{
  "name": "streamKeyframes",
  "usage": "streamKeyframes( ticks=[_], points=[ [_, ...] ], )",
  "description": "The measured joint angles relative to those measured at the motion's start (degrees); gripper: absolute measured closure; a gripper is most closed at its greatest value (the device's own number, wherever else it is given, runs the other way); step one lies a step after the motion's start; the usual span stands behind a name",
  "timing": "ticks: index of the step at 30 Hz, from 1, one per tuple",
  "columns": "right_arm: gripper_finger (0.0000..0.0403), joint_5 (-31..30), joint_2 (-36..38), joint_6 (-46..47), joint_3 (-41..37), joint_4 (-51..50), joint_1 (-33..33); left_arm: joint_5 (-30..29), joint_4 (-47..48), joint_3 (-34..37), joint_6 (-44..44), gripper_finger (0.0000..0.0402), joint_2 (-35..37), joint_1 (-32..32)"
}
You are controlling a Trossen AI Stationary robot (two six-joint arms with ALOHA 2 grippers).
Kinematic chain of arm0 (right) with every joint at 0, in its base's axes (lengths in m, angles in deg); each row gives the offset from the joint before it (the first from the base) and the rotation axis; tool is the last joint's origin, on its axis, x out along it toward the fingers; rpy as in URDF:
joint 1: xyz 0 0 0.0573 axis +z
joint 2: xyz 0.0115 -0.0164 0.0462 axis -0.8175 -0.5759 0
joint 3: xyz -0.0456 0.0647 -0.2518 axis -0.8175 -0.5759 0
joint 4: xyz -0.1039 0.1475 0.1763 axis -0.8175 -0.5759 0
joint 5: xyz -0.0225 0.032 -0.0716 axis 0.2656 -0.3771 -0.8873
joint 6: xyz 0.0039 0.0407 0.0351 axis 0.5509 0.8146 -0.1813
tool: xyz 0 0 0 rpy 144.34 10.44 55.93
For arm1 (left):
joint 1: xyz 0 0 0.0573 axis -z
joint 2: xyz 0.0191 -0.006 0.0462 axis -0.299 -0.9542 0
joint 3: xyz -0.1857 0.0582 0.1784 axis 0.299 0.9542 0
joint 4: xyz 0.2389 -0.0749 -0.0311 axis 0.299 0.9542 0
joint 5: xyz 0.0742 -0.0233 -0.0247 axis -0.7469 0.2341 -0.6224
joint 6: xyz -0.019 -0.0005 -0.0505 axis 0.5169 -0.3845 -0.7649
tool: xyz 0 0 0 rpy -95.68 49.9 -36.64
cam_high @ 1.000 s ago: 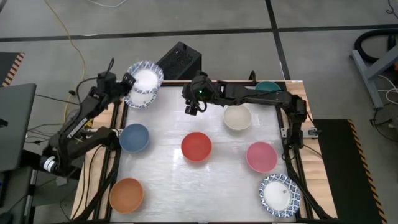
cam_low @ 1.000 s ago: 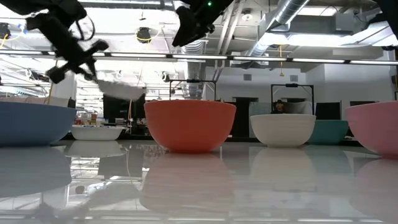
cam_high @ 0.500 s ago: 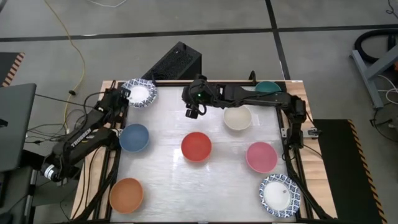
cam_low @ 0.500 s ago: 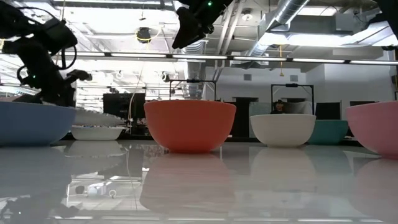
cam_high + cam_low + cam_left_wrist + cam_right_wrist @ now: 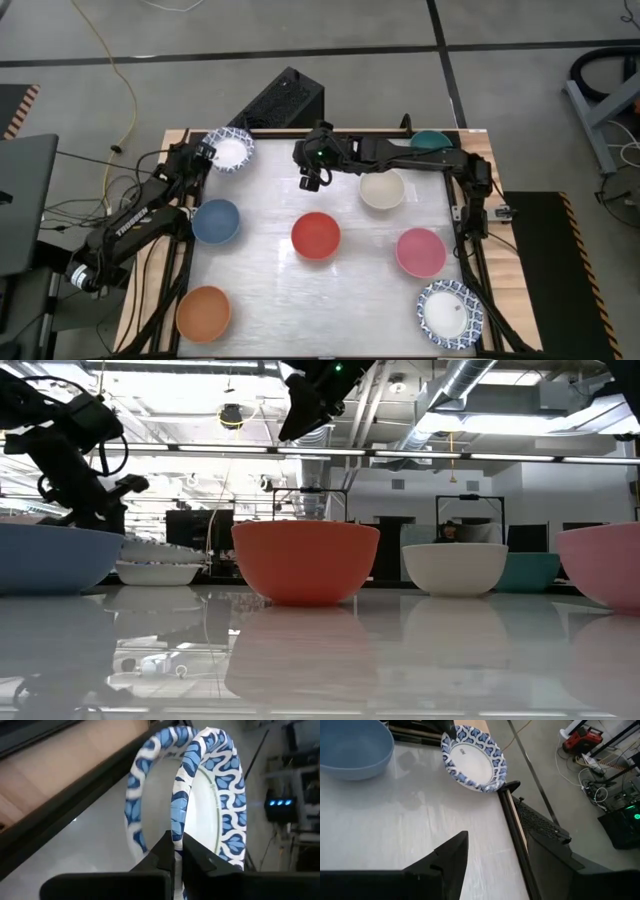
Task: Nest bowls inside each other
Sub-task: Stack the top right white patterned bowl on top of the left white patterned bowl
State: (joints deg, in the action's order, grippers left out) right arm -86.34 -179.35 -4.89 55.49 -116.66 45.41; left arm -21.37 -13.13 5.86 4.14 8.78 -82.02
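Table: a white glossy tabletop (image 5: 270,280) with a wooden rim is carrying every bowl.
Right arm: the right gripper (image 5: 312,178) is hovering above the table's far middle, fingers partly open, gripping nothing.
Left arm: the left gripper (image 5: 203,155) is sitting at the far left corner, fingers (image 5: 167,851) pressed together, pinching the rim of a blue-and-white patterned bowl (image 5: 227,149).
Patterned pair: in the left wrist view that bowl (image 5: 215,800) is lying tilted within a second patterned bowl (image 5: 145,795).
Third patterned bowl (image 5: 449,312): resting at the near right corner.
Plain bowls: blue (image 5: 215,221), red (image 5: 316,236), pink (image 5: 420,251), orange (image 5: 204,311), cream (image 5: 382,189) and teal (image 5: 431,140) bowls are all standing apart.
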Motion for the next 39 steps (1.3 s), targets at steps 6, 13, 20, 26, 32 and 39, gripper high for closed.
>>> streamKeyframes(
  ticks=[6,13,20,26,32,39],
  points=[
    [0.0181,0.07,0.00,0.02,0.00,-0.16,0.02,-0.41,-0.87,0.00,4.73,0.0347,0.00,0.00],
    [0.0181,0.10,0.00,0.02,0.00,-0.48,0.09,2.37,-4.33,-0.02,9.33,0.0255,0.00,0.00],
    [0.0181,0.13,0.00,0.09,-0.02,-1.93,0.09,4.25,-3.31,-0.02,13.00,0.0173,0.00,-0.02],
    [0.0181,0.13,0.00,0.09,-0.02,-2.15,0.09,6.60,-1.91,-0.04,16.23,0.0145,0.00,-0.02],
    [0.0181,0.15,0.00,0.04,-0.02,-2.17,0.09,9.25,-1.91,-0.04,21.04,0.0144,0.00,-0.02],
    [0.0181,0.15,0.00,0.04,-0.02,-2.95,0.09,10.83,-0.40,-0.07,25.71,0.0144,0.02,-0.02]
  ],
)
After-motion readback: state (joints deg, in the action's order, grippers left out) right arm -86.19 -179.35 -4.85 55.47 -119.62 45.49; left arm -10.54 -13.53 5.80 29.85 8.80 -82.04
